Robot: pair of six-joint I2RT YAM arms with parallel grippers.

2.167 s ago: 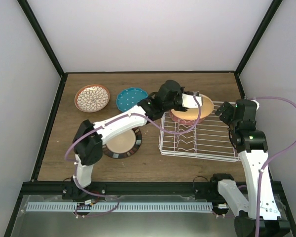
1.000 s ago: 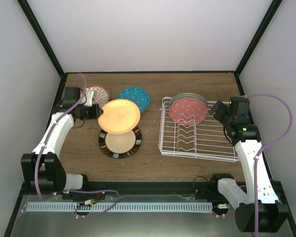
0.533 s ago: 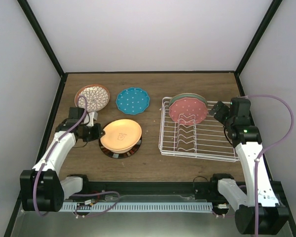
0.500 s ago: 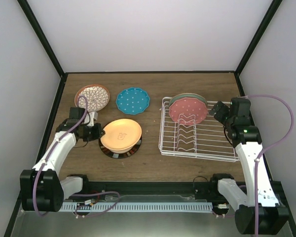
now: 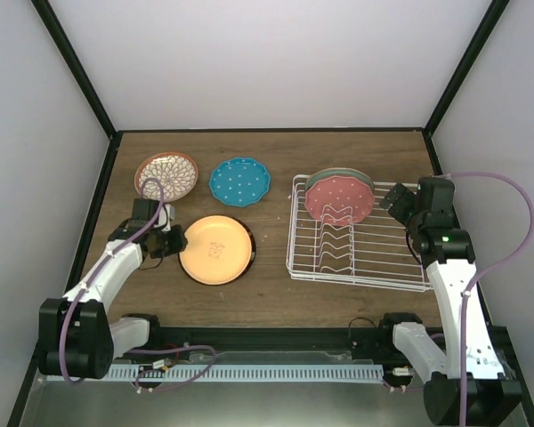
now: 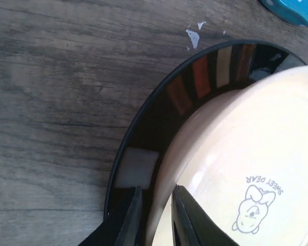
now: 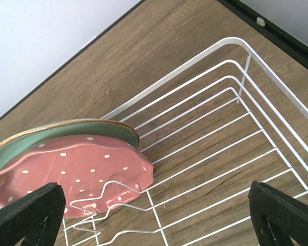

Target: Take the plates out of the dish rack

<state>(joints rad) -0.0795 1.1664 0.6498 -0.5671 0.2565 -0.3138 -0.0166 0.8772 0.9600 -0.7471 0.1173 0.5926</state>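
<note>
The white wire dish rack (image 5: 384, 258) holds the red-pink white-dotted plate (image 5: 339, 199) upright in its tines, with the pale green plate (image 5: 338, 175) right behind it. The peach plate (image 5: 216, 250) lies on the tan dark-rimmed plate (image 5: 249, 260). My left gripper (image 5: 171, 242) is opening at the peach plate's left rim. In the left wrist view the fingers (image 6: 131, 215) straddle that rim (image 6: 246, 143) above the dark-rimmed plate (image 6: 195, 82). My right gripper (image 5: 399, 197) is open and empty at the rack's far right. The right wrist view shows both racked plates (image 7: 72, 174).
The petal-patterned plate (image 5: 166, 175) and the teal dotted plate (image 5: 239, 181) lie flat at the back left of the table. The rack's front rows of tines (image 5: 334, 253) hold nothing. Black frame posts and white walls close in the table.
My left arm carried the peach plate from the rack to the left and lowered it flat onto the dark-rimmed plate. The right arm has barely moved.
</note>
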